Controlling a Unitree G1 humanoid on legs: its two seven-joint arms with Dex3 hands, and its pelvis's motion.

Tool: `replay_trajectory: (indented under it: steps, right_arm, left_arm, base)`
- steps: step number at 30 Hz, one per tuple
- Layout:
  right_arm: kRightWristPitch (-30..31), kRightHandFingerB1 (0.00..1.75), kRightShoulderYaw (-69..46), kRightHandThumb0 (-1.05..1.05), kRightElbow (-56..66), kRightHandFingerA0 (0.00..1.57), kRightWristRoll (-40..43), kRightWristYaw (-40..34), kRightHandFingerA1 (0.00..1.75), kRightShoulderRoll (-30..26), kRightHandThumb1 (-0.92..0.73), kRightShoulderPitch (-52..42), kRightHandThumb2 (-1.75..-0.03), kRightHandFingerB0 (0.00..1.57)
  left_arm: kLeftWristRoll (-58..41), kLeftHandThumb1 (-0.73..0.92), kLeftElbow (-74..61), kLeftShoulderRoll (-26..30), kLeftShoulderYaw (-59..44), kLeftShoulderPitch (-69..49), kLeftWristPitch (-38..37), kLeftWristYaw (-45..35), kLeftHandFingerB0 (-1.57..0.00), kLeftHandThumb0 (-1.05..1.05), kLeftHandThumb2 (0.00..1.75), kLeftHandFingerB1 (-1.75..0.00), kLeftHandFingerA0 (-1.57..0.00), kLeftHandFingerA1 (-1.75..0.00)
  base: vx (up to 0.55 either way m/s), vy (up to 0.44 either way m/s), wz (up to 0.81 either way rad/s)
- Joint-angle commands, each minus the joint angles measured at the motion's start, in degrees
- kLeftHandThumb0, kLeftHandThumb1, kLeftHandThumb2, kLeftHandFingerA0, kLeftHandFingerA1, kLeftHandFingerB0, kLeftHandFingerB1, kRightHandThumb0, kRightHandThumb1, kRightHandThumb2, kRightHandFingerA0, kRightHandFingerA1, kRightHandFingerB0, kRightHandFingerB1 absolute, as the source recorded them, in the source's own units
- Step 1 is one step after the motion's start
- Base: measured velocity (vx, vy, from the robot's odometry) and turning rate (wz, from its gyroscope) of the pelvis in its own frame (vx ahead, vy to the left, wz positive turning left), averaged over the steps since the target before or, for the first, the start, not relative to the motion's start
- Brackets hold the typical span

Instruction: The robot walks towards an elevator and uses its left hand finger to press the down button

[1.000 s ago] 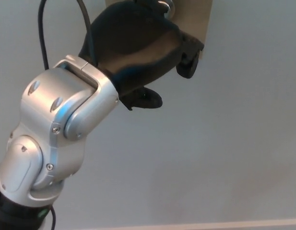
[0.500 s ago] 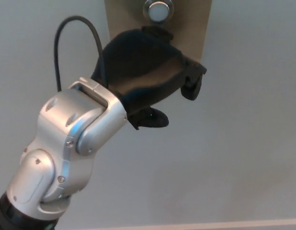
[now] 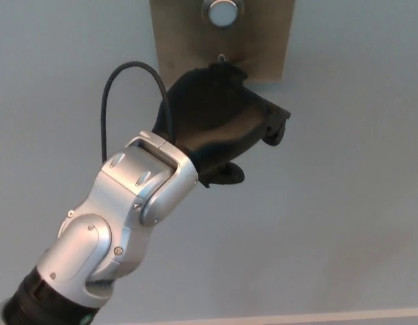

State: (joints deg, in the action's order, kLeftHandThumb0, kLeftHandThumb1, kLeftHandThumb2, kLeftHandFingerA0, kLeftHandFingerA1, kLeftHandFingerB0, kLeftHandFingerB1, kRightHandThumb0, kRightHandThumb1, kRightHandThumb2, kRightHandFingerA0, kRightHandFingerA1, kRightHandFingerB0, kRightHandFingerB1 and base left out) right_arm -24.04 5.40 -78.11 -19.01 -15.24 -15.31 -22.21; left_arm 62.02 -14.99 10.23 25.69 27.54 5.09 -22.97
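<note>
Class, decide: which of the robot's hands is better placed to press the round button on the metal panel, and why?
Left. The left hand is raised at the lower edge of the metal panel, with the round button above it. The right hand is not in view.

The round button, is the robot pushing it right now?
No, not pushed. The round button shows bare on the metal panel, and the left hand is below it, clear of it.

The left arm (image 3: 93,250) is angling up from the lower left, its silver wrist (image 3: 151,183) bending, the black left hand (image 3: 215,125) showing its back.
</note>
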Motion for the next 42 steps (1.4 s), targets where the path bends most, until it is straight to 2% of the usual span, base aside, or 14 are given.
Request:
replay_trajectory:
  steps: [1,4,5,7,8,9,26,28,29,31,35,36,41,42]
  right_arm:
    - [3.6,0.37,-0.8,-0.42,-1.1,0.59,-0.1,0.0,0.45,-0.1,-0.50,1.2,-0.54,0.59]
    - [3.7,0.38,0.0,-0.45,-1.0,0.54,-1.0,-0.6,0.43,0.2,-0.51,1.1,-0.56,0.56]
    - [3.6,0.38,-0.3,-0.45,-1.0,0.60,-0.7,-0.6,0.47,0.2,-0.49,1.0,-0.56,0.58]
    - [3.4,0.38,-1.2,-0.45,-0.9,0.60,0.4,0.4,0.47,0.3,-0.49,1.0,-0.56,0.58]
    - [3.0,0.38,-0.6,-0.44,-0.8,0.63,-0.4,-0.8,0.47,0.4,-0.47,0.7,-0.55,0.57]
    - [3.0,0.38,-0.3,-0.42,-0.8,0.57,-0.8,-1.1,0.44,0.3,-0.48,0.7,-0.55,0.55]
    - [3.2,0.37,-1.1,-0.48,-0.6,0.54,-0.1,0.8,0.40,0.2,-0.46,0.7,-0.56,0.54]
    - [2.9,0.37,-1.0,-0.46,-0.5,0.61,-0.4,0.1,0.44,0.5,-0.47,0.5,-0.56,0.55]
    - [1.7,0.38,-0.4,-0.48,-0.3,0.56,-1.1,-1.1,0.45,0.3,-0.48,-0.1,-0.55,0.56]
    - [0.6,0.37,-0.1,-0.51,0.0,0.62,-1.2,-1.8,0.52,0.3,-0.49,-0.6,-0.55,0.58]
    - [0.4,0.37,0.8,-0.51,0.4,0.59,-1.7,-2.1,0.51,0.0,-0.50,-0.6,-0.56,0.57]
    - [0.0,0.37,0.6,-0.50,0.4,0.60,-1.3,-1.8,0.53,0.0,-0.50,-0.7,-0.56,0.59]
    - [-0.2,0.37,0.7,-0.50,0.4,0.60,-1.1,-1.7,0.53,0.0,-0.50,-0.7,-0.56,0.59]
    - [0.0,0.51,0.6,-0.53,0.4,0.60,-0.9,-2.1,0.61,0.2,-0.39,-0.7,-0.78,0.51]
  left_arm:
    - [1.3,0.45,-0.1,2.3,-2.6,1.9,-0.2,3.9,-0.77,-0.53,0.54,-0.74,-0.75,-1.06]
    - [1.1,0.44,-4.5,1.6,-2.3,1.3,1.5,-1.3,-0.78,-0.54,0.55,-0.66,-0.72,-0.96]
    - [1.6,0.34,-7.0,1.1,-1.9,1.0,2.1,-3.6,-0.76,-0.60,0.84,-0.73,-0.75,-0.93]
    - [2.4,0.34,-9.5,0.7,-1.5,0.7,2.3,-5.3,-0.76,-0.60,0.84,-0.73,-0.75,-0.93]
    - [2.8,0.45,-11.6,0.2,-1.1,0.5,2.4,-6.2,-0.79,-0.59,0.55,-0.63,-0.73,-0.96]
    - [3.3,0.45,-13.1,-0.2,-0.8,0.3,2.5,-7.1,-0.79,-0.59,0.54,-0.64,-0.74,-1.00]
    - [5.1,0.43,-20.5,-2.9,-1.2,1.8,1.1,-12.6,-0.83,-0.58,0.55,-0.63,-0.78,-0.99]
    - [4.7,0.42,-19.9,-3.0,-1.4,1.6,1.1,-12.2,-0.84,-0.57,0.54,-0.62,-0.78,-0.95]
    - [4.4,0.34,-19.3,-2.6,-1.7,1.5,0.8,-11.7,-0.80,-0.61,0.81,-0.72,-0.79,-0.91]
    - [3.8,0.35,-18.6,-2.4,-2.0,1.5,0.3,-11.0,-0.80,-0.59,0.82,-0.73,-0.79,-0.92]
    - [1.5,0.31,-15.5,-1.1,-3.8,2.4,-1.1,-8.1,-0.77,-0.58,0.80,-0.74,-0.83,-0.99]
    - [1.4,0.41,-15.0,-1.0,-4.0,2.6,-1.1,-8.0,-0.80,-0.55,0.54,-0.69,-0.79,-1.07]
    - [0.9,0.41,-14.6,-0.6,-4.0,2.8,-1.2,-7.5,-0.80,-0.55,0.54,-0.69,-0.79,-1.07]
    - [0.6,0.42,-11.9,-0.2,-5.2,3.8,-0.1,-7.6,-0.79,-0.52,0.55,-0.68,-0.73,-0.91]
  base:
    - [0.00,0.000,0.00]
    - [0.00,0.000,0.00]
    - [0.00,0.000,0.00]
    - [0.00,0.000,0.00]
    - [0.00,0.000,0.00]
    - [0.00,0.000,0.00]
    - [0.00,0.000,0.00]
    - [0.00,0.000,0.00]
    - [0.00,0.000,0.00]
    - [0.00,0.000,0.00]
    - [0.00,0.000,0.00]
    - [0.00,0.000,0.00]
    - [0.00,0.000,0.00]
    - [0.00,0.000,0.00]
